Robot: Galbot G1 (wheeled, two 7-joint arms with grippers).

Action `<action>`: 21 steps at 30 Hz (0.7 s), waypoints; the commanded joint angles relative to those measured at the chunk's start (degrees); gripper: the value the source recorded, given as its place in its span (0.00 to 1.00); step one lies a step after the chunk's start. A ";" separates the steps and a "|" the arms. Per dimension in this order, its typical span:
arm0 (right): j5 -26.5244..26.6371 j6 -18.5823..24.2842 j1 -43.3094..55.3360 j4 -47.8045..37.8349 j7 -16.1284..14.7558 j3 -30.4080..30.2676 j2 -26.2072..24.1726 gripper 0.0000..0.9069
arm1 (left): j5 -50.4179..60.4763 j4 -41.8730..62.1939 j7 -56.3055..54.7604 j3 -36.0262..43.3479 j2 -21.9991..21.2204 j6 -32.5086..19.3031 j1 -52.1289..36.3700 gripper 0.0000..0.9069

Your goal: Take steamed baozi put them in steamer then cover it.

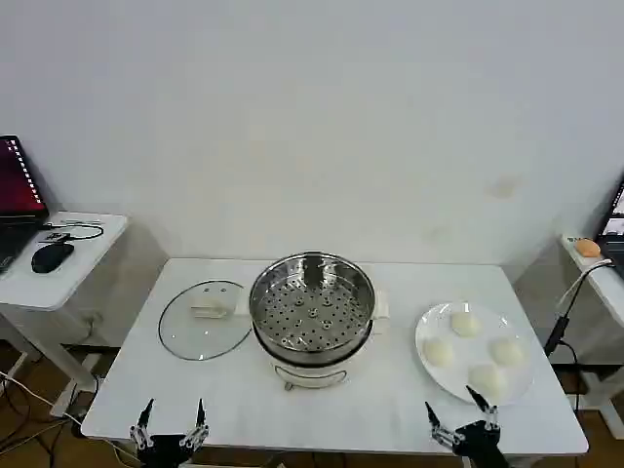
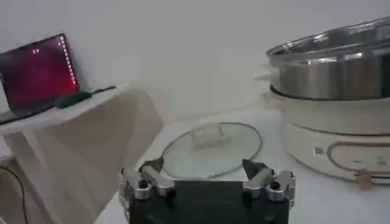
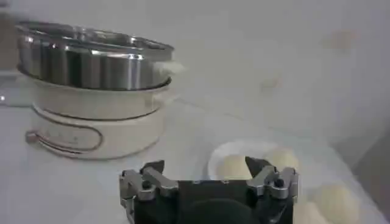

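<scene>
The shiny steamer (image 1: 312,310) stands mid-table on its white base, its perforated basket bare. To its left the glass cover (image 1: 205,319) with a white handle lies flat on the table. Several cream-white baozi (image 1: 466,324) rest on a white plate (image 1: 425,331) to the steamer's right. My left gripper (image 1: 173,417) hovers open at the table's front edge, below the cover (image 2: 212,148). At the front edge near the plate, my right gripper (image 1: 462,413) is open too, with a baozi (image 3: 234,165) just beyond its fingers. Both hold nothing.
A side table (image 1: 83,255) at the left carries a laptop (image 1: 18,190) and a black mouse (image 1: 51,256). Another desk edge with cables (image 1: 570,302) sits at the right. The white wall runs behind the table.
</scene>
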 commanded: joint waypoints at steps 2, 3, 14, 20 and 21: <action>-2.80 -7.63 4.13 0.96 -2.83 4.88 -6.89 1.00 | 1.95 -2.61 0.56 0.30 0.37 4.73 -0.26 1.00; -3.80 -10.27 4.95 0.86 -4.28 5.48 -8.00 1.00 | 2.49 -2.71 1.39 0.36 0.62 4.76 -0.30 1.00; -15.73 -10.07 25.60 -12.91 -33.94 1.98 -35.04 1.00 | 3.79 -2.78 0.58 0.36 -0.04 4.87 -1.15 1.00; -19.85 -1.55 60.08 -25.99 -46.96 -31.02 -41.04 1.00 | 3.89 -2.89 0.72 -0.04 -0.42 4.84 -1.28 1.00; -20.55 0.42 66.52 -27.57 -48.50 -36.86 -40.87 1.00 | 3.90 -2.96 0.70 -0.20 -0.52 4.81 -1.30 1.00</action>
